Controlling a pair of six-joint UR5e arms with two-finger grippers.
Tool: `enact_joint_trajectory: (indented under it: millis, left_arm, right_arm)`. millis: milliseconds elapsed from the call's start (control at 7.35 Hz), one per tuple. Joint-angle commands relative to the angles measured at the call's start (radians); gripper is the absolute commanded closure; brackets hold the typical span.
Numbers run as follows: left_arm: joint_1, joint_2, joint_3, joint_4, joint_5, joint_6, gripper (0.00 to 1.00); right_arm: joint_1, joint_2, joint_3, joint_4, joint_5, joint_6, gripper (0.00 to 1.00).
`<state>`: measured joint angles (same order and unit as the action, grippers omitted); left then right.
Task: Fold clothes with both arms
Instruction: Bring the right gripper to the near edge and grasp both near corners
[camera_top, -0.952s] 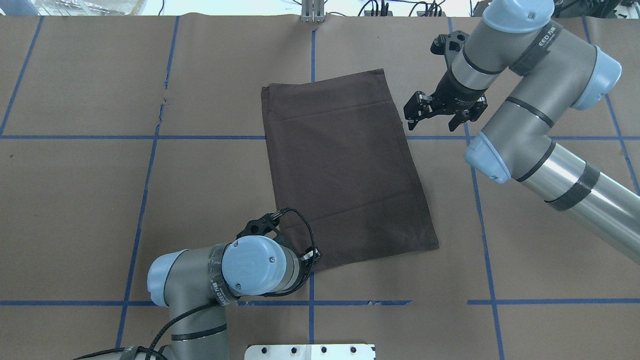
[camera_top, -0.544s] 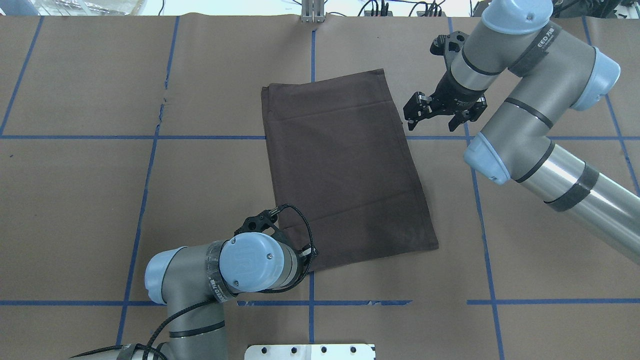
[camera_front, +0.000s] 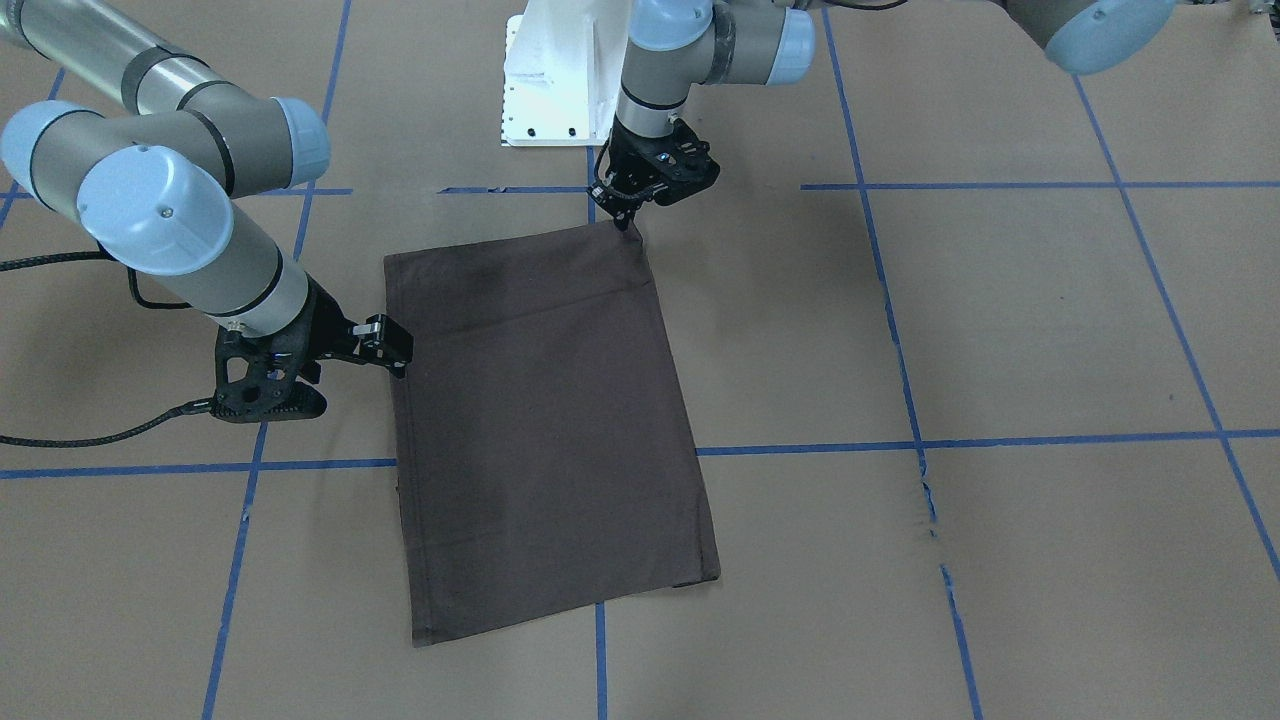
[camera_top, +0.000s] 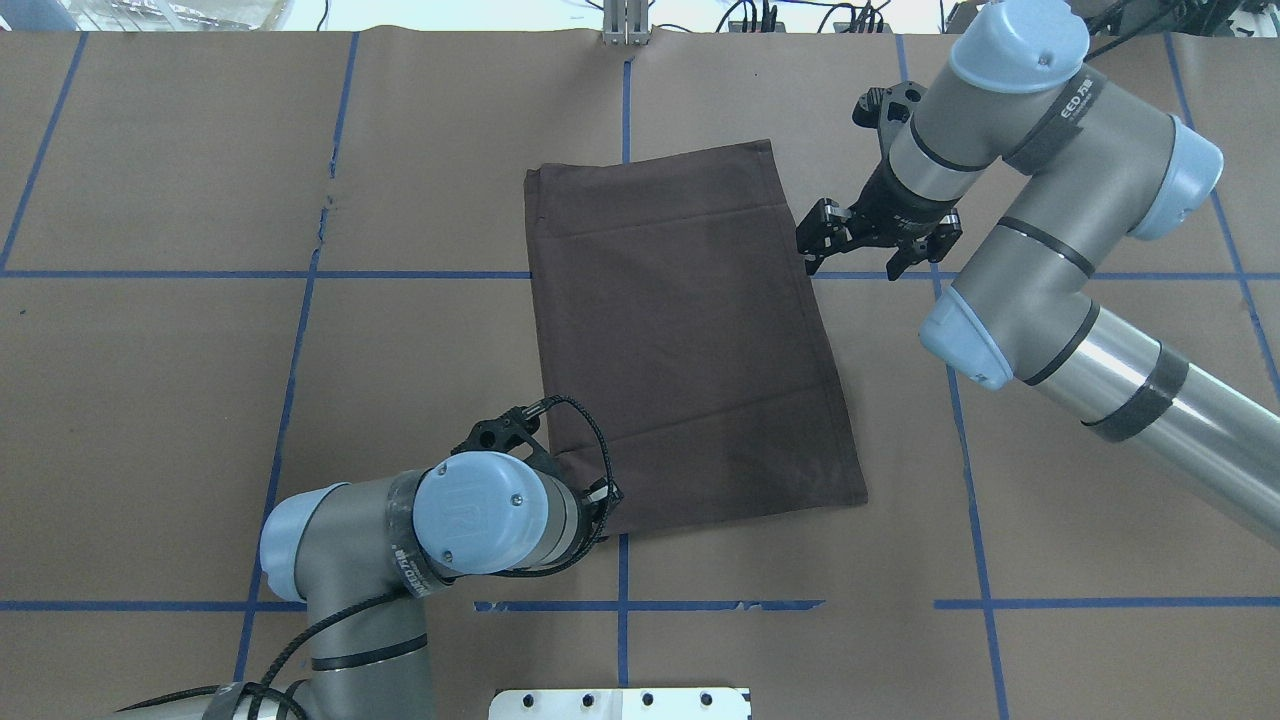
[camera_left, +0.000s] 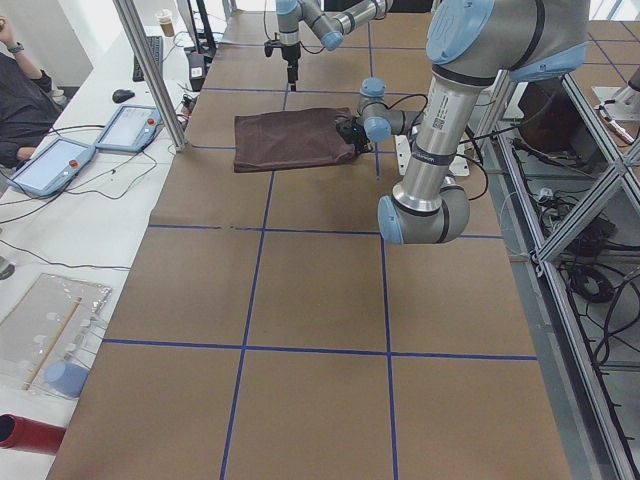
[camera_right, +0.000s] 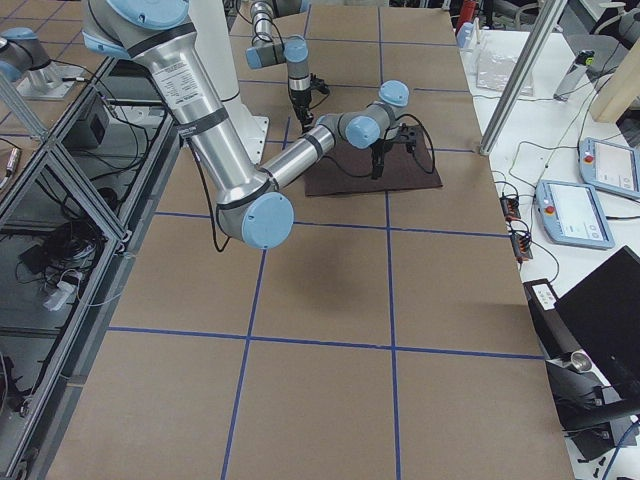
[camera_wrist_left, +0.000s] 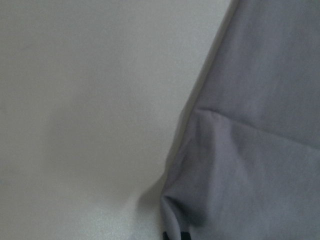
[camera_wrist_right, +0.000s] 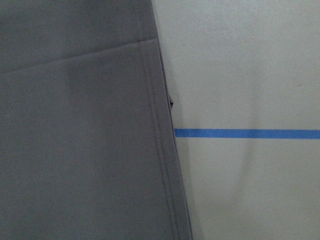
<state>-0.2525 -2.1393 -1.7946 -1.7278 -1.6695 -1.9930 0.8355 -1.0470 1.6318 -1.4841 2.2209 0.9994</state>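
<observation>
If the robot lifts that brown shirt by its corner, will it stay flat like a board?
Probably not: the T-shirt lies in thin folded layers, so it'd likely droop. It puckers at the left gripper, so it looks soft and light.

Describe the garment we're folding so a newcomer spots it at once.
On the brown paper table gridded with blue tape, look at the middle. The folded dark brown T-shirt lies flat as a tilted rectangle, the only fabric there, with the left tool pinching its corner.

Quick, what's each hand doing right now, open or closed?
Left hand: closed on the T-shirt corner.
Right hand: open, empty, beside the T-shirt's edge.
</observation>
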Motion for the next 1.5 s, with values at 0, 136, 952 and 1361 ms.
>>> enact_joint_trajectory:
  millis: [0,136,952,1361]
  left_arm:
    - [-0.002,0.045,-0.087,0.052,-0.004,0.040,1.00]
    - [0.001,0.041,-0.088,0.062,-0.004,0.040,1.00]
    - [0.002,0.036,-0.089,0.063,-0.006,0.040,1.00]
    - [0.002,0.036,-0.089,0.062,-0.006,0.040,1.00]
  right_arm:
    - [-0.105,-0.065,0.041,0.134,-0.073,0.313,0.00]
    - [-0.184,-0.100,0.106,0.154,-0.157,0.441,0.00]
    - [-0.509,-0.220,0.235,0.073,-0.517,0.967,0.00]
    - [-0.509,-0.220,0.247,0.054,-0.521,0.967,0.00]
